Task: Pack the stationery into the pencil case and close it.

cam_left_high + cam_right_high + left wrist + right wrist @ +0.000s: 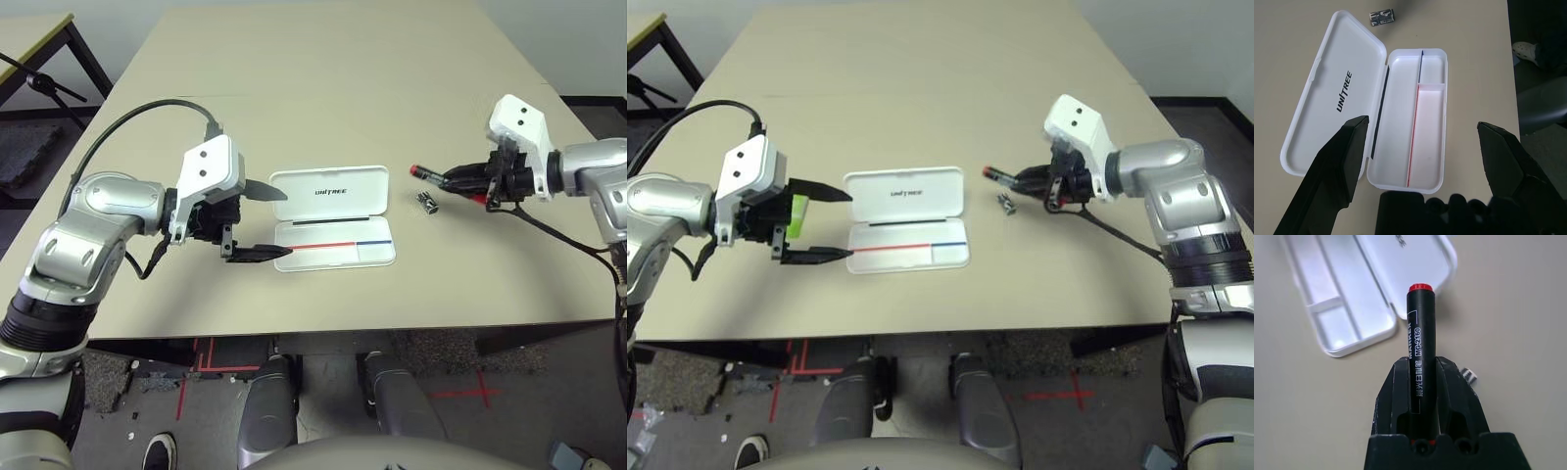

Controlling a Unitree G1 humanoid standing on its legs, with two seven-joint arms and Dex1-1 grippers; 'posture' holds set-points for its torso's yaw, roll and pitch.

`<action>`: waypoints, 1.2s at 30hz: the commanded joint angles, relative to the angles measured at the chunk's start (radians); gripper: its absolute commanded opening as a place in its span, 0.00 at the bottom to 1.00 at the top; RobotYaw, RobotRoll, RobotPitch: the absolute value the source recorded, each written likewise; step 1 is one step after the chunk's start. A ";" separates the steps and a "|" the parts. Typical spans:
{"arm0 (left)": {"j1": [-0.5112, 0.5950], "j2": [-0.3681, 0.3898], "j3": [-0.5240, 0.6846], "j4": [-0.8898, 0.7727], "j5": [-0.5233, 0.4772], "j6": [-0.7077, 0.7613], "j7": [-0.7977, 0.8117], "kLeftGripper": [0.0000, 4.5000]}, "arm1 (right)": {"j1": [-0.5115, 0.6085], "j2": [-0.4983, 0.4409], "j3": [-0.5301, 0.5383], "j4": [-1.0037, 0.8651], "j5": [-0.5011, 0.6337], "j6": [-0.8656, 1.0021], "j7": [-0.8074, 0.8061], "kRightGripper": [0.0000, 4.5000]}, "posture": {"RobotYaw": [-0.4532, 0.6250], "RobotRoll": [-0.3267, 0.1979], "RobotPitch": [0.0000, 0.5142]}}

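Beige surface [323,88] carries the flat white hard-plastic pencil case [333,217], lid laid open, "UNITREE" print up, tray with red-and-blue stripe empty. Left claw [266,221] spread wide, at the case's end, its fingertips flanking that edge; lime-green highlighter [798,215] sits just behind its fingers. Right claw [453,180] pressed together, pinching the black marker with red end [1420,340], which points toward the case. Tiny black-and-silver clip-like piece [427,203] lies just below the right claw's tip.
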 commanded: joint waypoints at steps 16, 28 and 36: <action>0.054 0.054 0.006 -0.038 0.011 0.011 0.037 1.00 | -0.078 0.209 0.204 -0.160 0.010 0.053 0.036 0.11 | 0.44 0.62 0.27; 0.061 0.056 0.003 -0.051 0.019 0.018 0.064 1.00 | -0.159 0.341 0.290 0.019 -0.106 -0.094 -0.019 0.11 | 0.46 0.62 0.25; 0.063 0.049 -0.007 -0.063 0.021 0.037 0.082 1.00 | -0.156 0.401 0.306 0.132 -0.159 -0.191 -0.041 0.11 | 0.47 0.62 0.25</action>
